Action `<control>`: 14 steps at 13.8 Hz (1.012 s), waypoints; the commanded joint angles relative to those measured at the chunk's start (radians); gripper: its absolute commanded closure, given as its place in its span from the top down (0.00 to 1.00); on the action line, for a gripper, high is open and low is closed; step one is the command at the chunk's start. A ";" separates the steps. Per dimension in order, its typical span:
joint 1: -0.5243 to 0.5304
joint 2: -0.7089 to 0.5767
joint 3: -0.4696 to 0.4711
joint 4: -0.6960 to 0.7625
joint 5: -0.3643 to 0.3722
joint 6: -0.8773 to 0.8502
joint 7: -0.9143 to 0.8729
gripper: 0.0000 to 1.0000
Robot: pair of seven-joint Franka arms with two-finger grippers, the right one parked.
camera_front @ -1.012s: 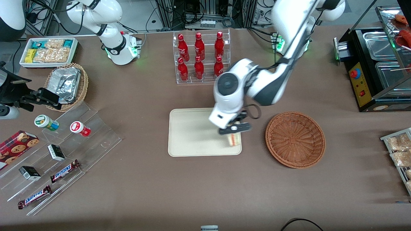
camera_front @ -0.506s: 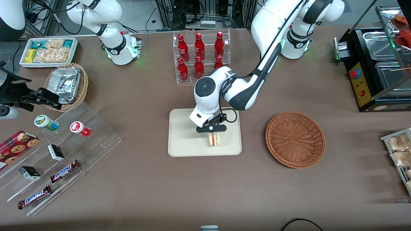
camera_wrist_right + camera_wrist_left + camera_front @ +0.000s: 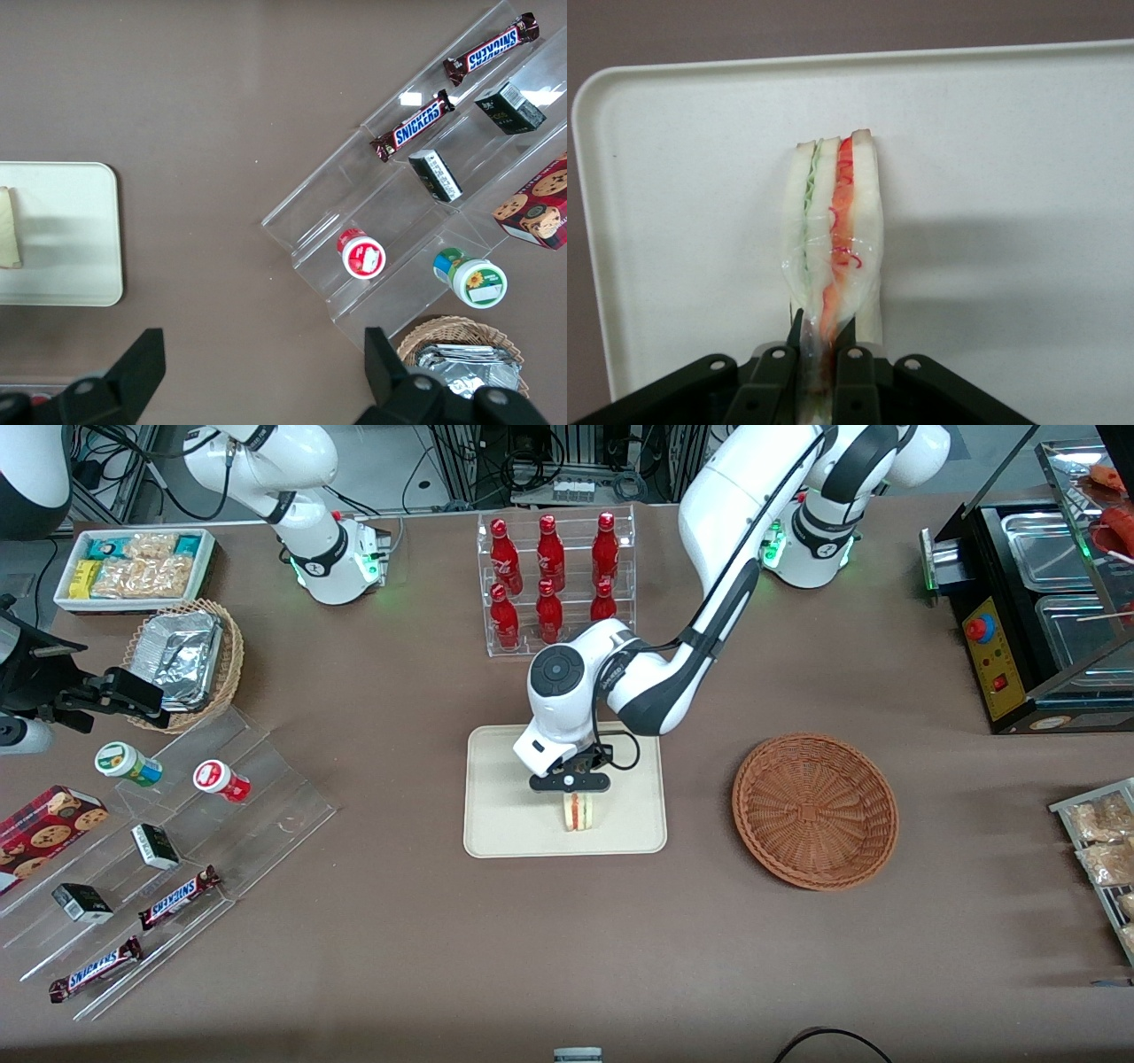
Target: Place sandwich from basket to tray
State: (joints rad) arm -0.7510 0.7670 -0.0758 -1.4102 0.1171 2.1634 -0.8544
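Observation:
My left gripper (image 3: 571, 783) is shut on the sandwich (image 3: 578, 812) and holds it over the cream-white tray (image 3: 505, 815), near the tray's middle. In the left wrist view the sandwich (image 3: 833, 239) stands on edge, cream bread with a red-orange and green filling stripe, pinched between my black fingers (image 3: 780, 376) at its wrapped end, with the tray (image 3: 992, 177) under it. I cannot tell if it touches the tray. The reddish-brown wicker basket (image 3: 815, 809) lies empty beside the tray, toward the working arm's end. The sandwich's edge shows in the right wrist view (image 3: 9, 228) on the tray (image 3: 71, 239).
A clear rack of red bottles (image 3: 554, 580) stands farther from the front camera than the tray. A clear stepped shelf (image 3: 168, 850) with snack bars and cups, a tan foil basket (image 3: 188, 657) and a white snack bin (image 3: 133, 567) lie toward the parked arm's end. A black appliance (image 3: 1036, 611) stands toward the working arm's end.
My gripper has carried the sandwich from the tray's edge nearest the basket to over the tray's middle, and the arm has swung that way with it.

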 commanded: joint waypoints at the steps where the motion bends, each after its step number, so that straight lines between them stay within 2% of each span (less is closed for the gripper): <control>1: -0.010 0.012 0.014 0.033 0.012 -0.005 0.003 0.80; 2: -0.008 0.002 0.014 0.037 0.004 -0.020 -0.002 0.99; 6: 0.025 -0.165 0.016 0.031 -0.007 -0.173 -0.020 1.00; 9: 0.128 -0.360 0.016 0.014 -0.037 -0.402 -0.019 1.00; 11: 0.203 -0.496 0.017 -0.027 -0.046 -0.509 0.065 1.00; 14: 0.332 -0.630 0.017 -0.058 -0.062 -0.640 0.225 1.00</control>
State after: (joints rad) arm -0.4842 0.2352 -0.0482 -1.3850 0.0747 1.5673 -0.7159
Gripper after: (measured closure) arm 0.000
